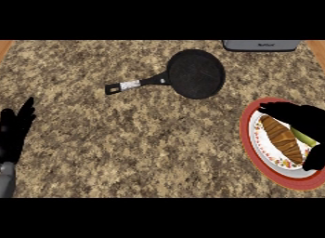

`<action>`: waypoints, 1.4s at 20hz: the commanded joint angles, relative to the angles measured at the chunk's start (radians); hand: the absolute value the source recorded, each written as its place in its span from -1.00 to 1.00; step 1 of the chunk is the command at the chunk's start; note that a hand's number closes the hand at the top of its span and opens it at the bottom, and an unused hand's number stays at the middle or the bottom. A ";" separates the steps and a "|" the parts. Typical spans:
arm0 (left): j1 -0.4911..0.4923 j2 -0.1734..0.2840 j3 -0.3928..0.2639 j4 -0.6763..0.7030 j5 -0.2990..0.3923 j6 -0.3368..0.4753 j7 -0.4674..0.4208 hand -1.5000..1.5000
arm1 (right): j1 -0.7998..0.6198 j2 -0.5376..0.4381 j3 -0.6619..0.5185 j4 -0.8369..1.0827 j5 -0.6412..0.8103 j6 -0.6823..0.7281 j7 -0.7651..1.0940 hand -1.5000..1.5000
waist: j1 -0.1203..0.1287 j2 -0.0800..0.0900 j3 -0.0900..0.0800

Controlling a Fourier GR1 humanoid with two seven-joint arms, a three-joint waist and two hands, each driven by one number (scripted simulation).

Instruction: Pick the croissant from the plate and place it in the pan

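We see the croissant (283, 139) lying on the plate (257, 153) at about four o'clock on the counter (138, 135), its length running from upper left to lower right across the white centre inside the red rim. Our right hand (309, 123) arches over it from the three o'clock side: the fingers reach across the top of the plate at the croissant's upper end, while the thumb (319, 155) comes down past its lower end, so the pastry sits in the gap between them. The hand is curved around the croissant rather than flat, yet we cannot tell whether fingers or thumb actually touch it; the croissant appears to rest on the plate. A pale green piece (303, 135) shows just beside the croissant on its right, partly hidden under the hand, and we cannot say what it is. The pan (197, 73) lies at about one o'clock, well apart from the plate, its round black bowl toward twelve and its handle (134, 84) pointing toward nine o'clock. A grey appliance (261, 45) shows at the counter's far edge, near one o'clock. Our left hand (11, 132) rests at nine o'clock by the counter's edge, fingers straight and pointing up, holding nothing.
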 commanded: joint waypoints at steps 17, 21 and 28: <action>0.024 -0.040 0.063 -0.054 -0.054 -0.066 0.027 0.00 | -0.072 0.144 -0.011 0.192 0.253 -0.088 -0.087 1.00 | 0.005 0.000 0.000; -0.023 -0.072 0.057 -0.005 -0.077 -0.034 0.007 0.00 | -0.046 0.080 -0.061 0.308 0.298 -0.311 -0.215 1.00 | 0.002 0.002 0.001; 0.004 -0.054 0.094 -0.036 -0.083 -0.085 0.020 0.00 | -0.066 0.161 -0.108 0.276 0.305 -0.250 -0.181 1.00 | 0.000 0.000 0.000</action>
